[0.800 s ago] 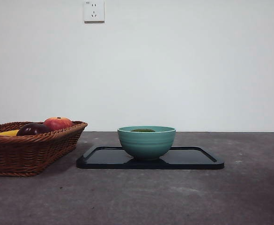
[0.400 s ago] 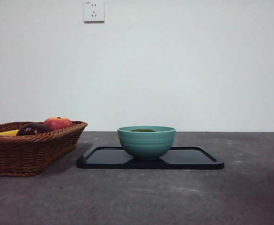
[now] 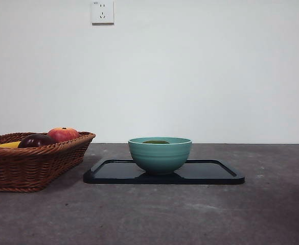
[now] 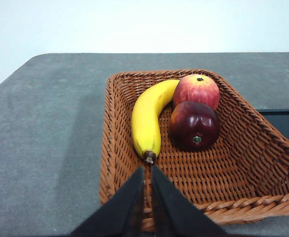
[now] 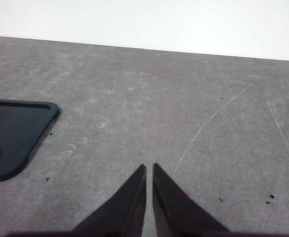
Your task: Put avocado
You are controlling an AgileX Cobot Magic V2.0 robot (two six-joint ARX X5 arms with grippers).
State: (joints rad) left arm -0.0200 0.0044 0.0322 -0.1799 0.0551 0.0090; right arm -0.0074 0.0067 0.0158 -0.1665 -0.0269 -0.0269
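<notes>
Resting inside the teal bowl (image 3: 160, 154) at frame centre, the avocado (image 3: 156, 142) lies well apart from both empty, closed grippers, left gripper (image 4: 147, 170) nearer, right gripper (image 5: 149, 168) beyond tray (image 5: 16, 133).

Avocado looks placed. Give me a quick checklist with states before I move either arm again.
1. Avocado in the green bowl: ok, a dark-green top shows just above the rim in the front view.
2. Bowl on the black tray: ok, upright near its middle.
3. Left gripper empty: ok, jaws shut on nothing, above the near edge of the wicker basket.
4. Right gripper empty: ok, jaws shut, over bare table beside a tray corner.
5. Other fruit in the basket: ok, banana, apple and dark maroon fruit lie inside.
6. Avocado settled at the bowl's bottom: cannot tell, the wall hides it.
</notes>
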